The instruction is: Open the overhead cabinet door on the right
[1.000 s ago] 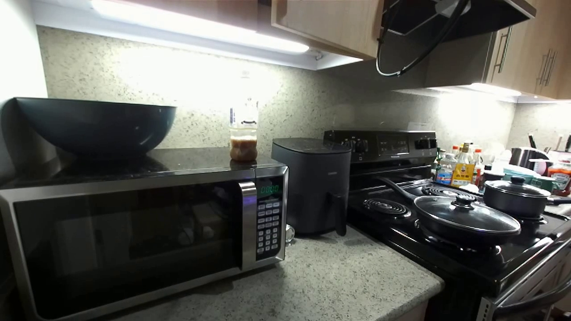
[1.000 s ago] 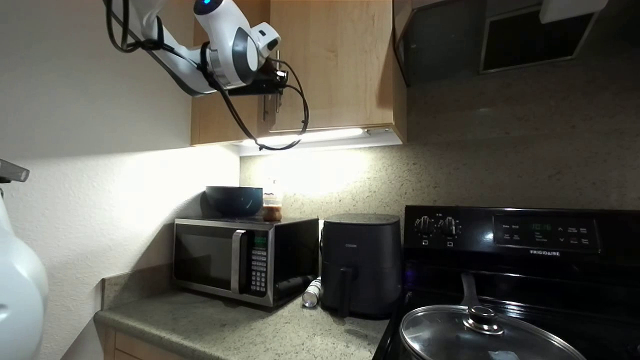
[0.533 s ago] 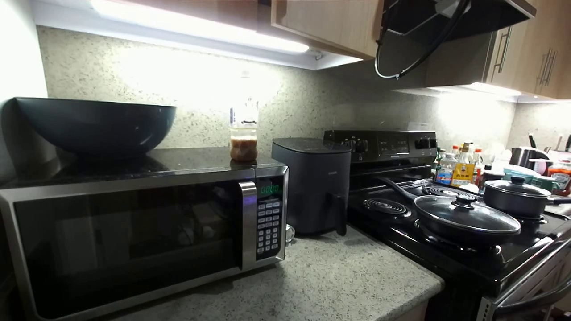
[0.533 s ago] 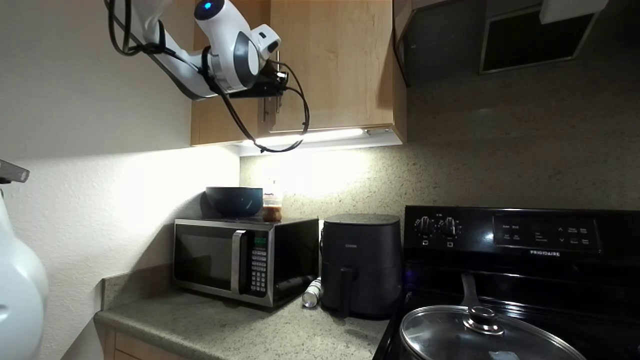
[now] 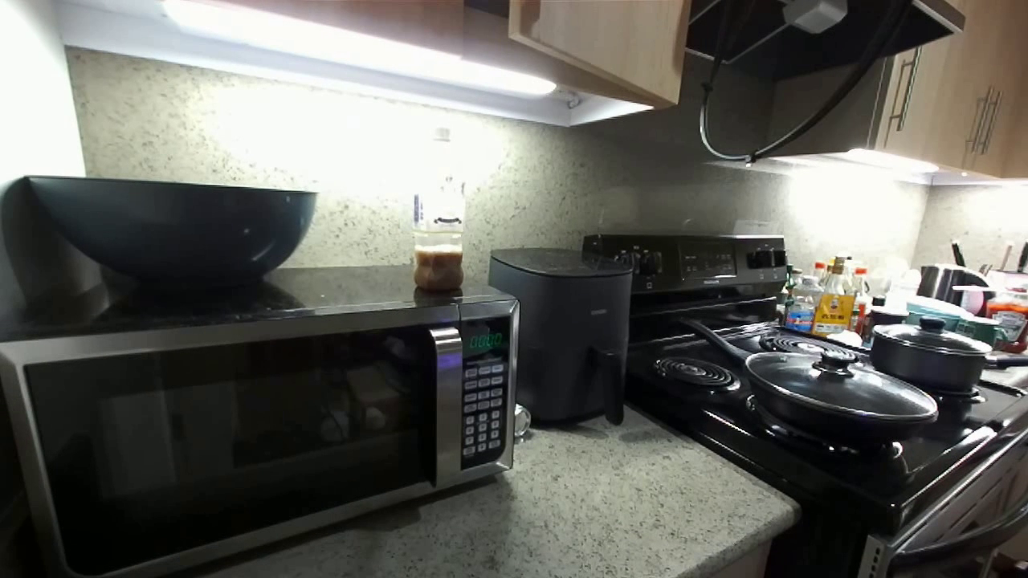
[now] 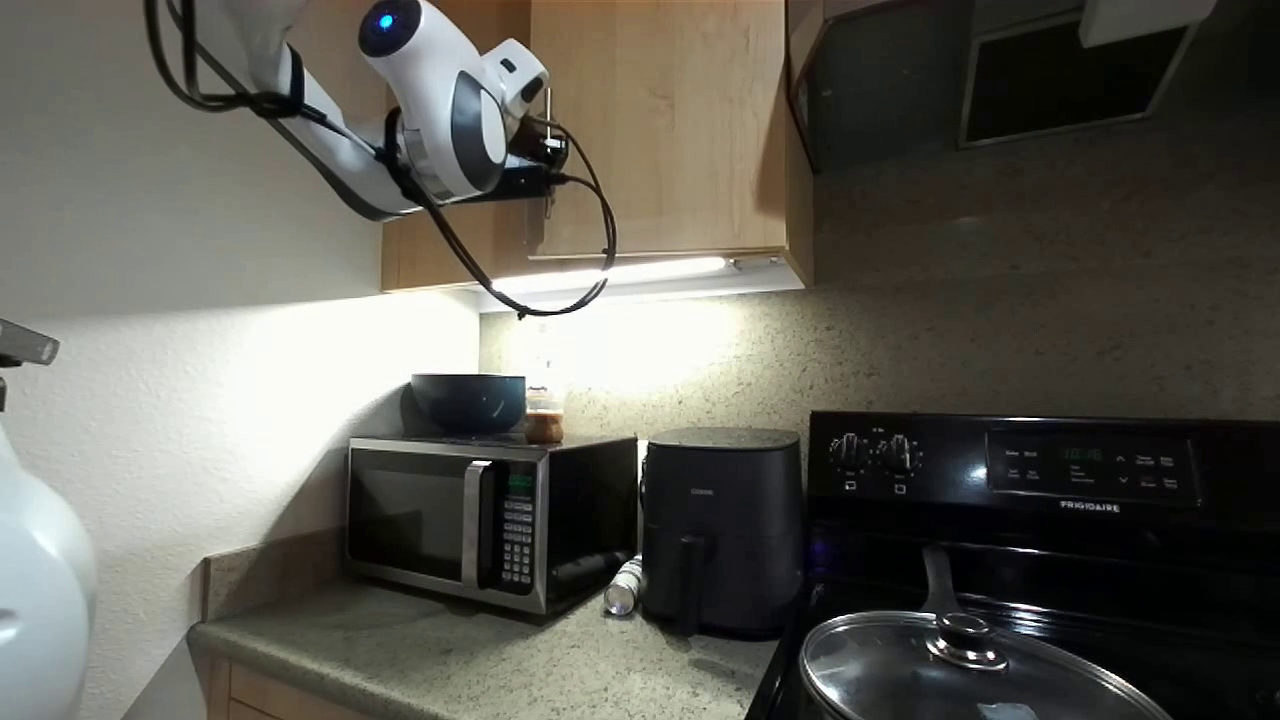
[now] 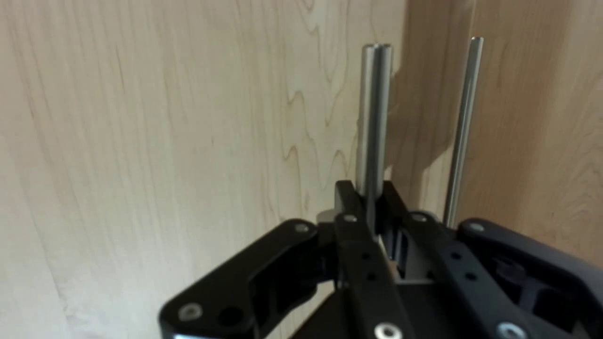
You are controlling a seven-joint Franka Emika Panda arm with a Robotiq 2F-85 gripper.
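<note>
The overhead cabinet door (image 6: 670, 120) is a flat tan wood panel, hinged on its right side above the air fryer. It stands slightly ajar. Its lower part shows in an exterior view (image 5: 602, 44), and its front fills most of the wrist view (image 7: 165, 141). A vertical silver bar handle (image 7: 374, 117) is on it. My black gripper (image 7: 365, 197) is shut around the lower part of this handle. In an exterior view the gripper (image 6: 528, 180) is at the door's left edge, its fingers mostly hidden by the arm and cables.
A second bar handle (image 7: 464, 136) on the neighbouring cabinet door is close beside the fingers. The range hood (image 6: 1080, 80) is right of the door. Below are a microwave (image 6: 440, 520), bowl (image 6: 468, 402), bottle (image 6: 545, 425) and air fryer (image 6: 722, 540). A cable loop (image 6: 610, 240) hangs from my wrist.
The door's free edge has swung outward a little. My arm and gripper have moved with it, leftward and slightly down in an exterior view. The hanging cable has shifted too.
</note>
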